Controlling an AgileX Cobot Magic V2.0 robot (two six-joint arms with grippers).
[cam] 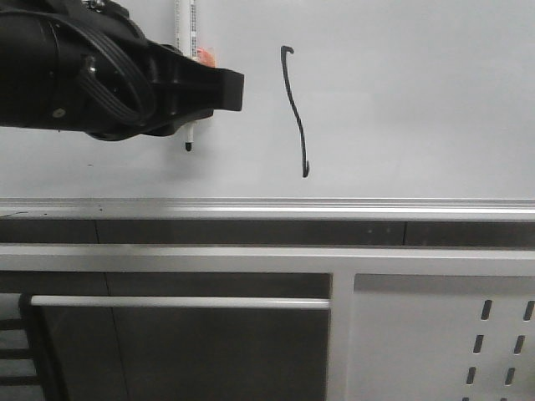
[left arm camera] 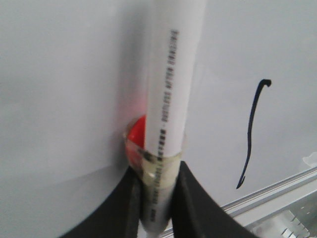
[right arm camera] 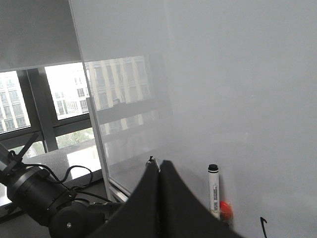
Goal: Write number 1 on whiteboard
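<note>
The whiteboard point(cam: 401, 100) fills the upper front view. On it stands the number 1 point(cam: 294, 109), a thin black wavy stroke with a hook on top, also visible in the left wrist view as the number 1 point(left arm camera: 251, 131). My left gripper point(cam: 201, 83) is shut on a white marker pen point(left arm camera: 171, 99) held upright, its black tip point(cam: 189, 145) pointing down, left of the stroke and apart from it. A red piece point(left arm camera: 136, 134) is taped to the pen. My right gripper point(right arm camera: 159, 166) is shut with nothing in it, off to one side of the pen point(right arm camera: 213, 191).
A silver aluminium strip point(cam: 267, 207) runs along the board's lower edge. Below it are a dark shelf and a white panel with oval slots point(cam: 435, 342). In the right wrist view the board's side edge point(right arm camera: 99, 148), a window point(right arm camera: 34, 109) and the left arm's cables point(right arm camera: 44, 198) show.
</note>
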